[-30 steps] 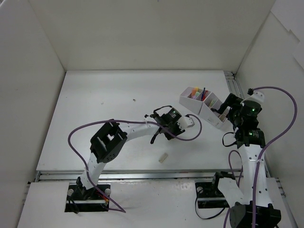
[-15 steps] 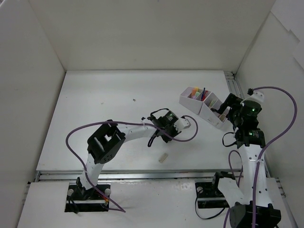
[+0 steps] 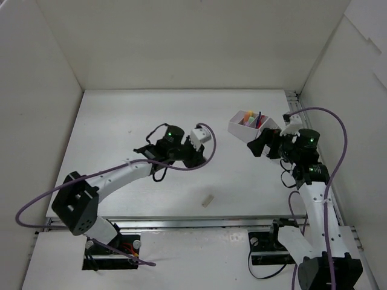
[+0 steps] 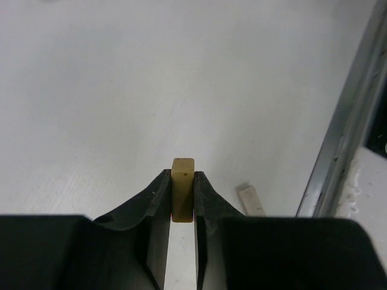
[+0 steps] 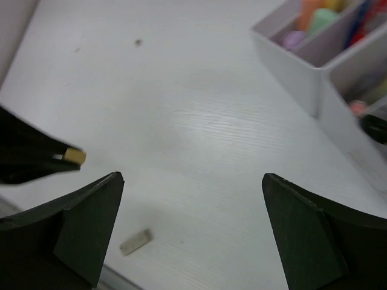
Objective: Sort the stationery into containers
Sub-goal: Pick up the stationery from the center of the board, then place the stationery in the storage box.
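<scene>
While the left gripper (image 4: 182, 177) pinches a beige eraser (image 4: 182, 166) at its very tips, lifted above the table (image 3: 121, 121) for carrying, the white compartment tray (image 5: 289, 59) sits well apart; the right gripper (image 5: 193, 187) hovers beside it, spread wide, empty; a second eraser (image 3: 208, 200) lies loose

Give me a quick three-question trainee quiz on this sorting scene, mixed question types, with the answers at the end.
1. True or false: the right gripper is shut on a marker.
2. What does the left gripper hold? A) scissors B) a beige eraser C) a pen
3. Fill in: a second eraser lies on the ____, outside the white tray.
Key: 1 false, it is open and empty. 2 B. 3 table.
</scene>
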You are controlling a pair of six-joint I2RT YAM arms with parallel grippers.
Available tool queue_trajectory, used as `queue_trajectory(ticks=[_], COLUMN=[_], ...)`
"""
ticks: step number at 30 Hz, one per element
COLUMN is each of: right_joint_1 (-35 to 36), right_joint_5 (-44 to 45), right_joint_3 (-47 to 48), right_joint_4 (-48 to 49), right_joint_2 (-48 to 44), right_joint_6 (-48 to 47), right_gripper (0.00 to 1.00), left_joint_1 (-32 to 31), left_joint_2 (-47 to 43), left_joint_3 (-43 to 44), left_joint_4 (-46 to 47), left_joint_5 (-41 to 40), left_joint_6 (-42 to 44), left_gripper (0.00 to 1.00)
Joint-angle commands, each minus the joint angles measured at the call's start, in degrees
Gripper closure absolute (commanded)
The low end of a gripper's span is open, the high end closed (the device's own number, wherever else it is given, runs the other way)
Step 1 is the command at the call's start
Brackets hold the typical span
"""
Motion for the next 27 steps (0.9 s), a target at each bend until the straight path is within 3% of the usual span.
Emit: queue_trajectory(ticks=[1,2,5,9,11,17,21,22,23,27], right_joint_1=[4.0,7.1,12.4,20.2,22.7,27.5,29.5,29.7,30.1,32.8], right_joint_5=[-18.2,-23.1,-28.2,-22.1,-18.6,-18.4,-19.2,-19.9,-20.2,-20.5], right_joint_3=[-1.9,-3.8,-3.8,-2.8,-2.7,-0.9,-0.4,0.2,0.6,3.5], right_joint_4=[11.8,18.3,21.8,22.7,26.4,28.0,30.6,29.9,28.8,15.5], right_joint_2=[2.6,3.3,5.5,8.7,10.6,14.2,15.6,15.4,15.4,14.9], right_joint_6=[-0.6,0.4,-1.2,-4.1,-2.5,-6.5,-4.8,-5.1,-7.3,-18.4], right_gripper=[0.04,0.06,0.07,0.1,0.17,0.25,0.46,0.57,0.6,0.61], left_joint_1=[4.3,5.3,6.6,7.7,8.2,9.9,9.9,9.9,9.9,10.4], left_joint_2=[-6.5,-7.9,-8.8,-10.3,-11.6,-13.7,-13.9,-13.5,-13.3,-11.5], left_joint_3=[-3.3,-4.0,-4.8,-5.9,-7.6,-8.2,-9.0,-8.7,-8.3,-6.3], left_joint_4=[12.0,12.8,15.5,21.8,26.2,28.0,27.6,26.7,24.7,23.4], left_joint_5=[18.1,19.8,23.4,25.7,28.4,30.3,31.9,31.9,31.9,33.5], left_joint_6=[-3.9,-4.8,-9.3,-16.8,-20.0,-25.4,-24.5,-23.8,-23.2,-24.2], left_gripper=[1.0,1.0,1.0,1.0,1.0,1.0,1.0,1.0,1.0,1.0])
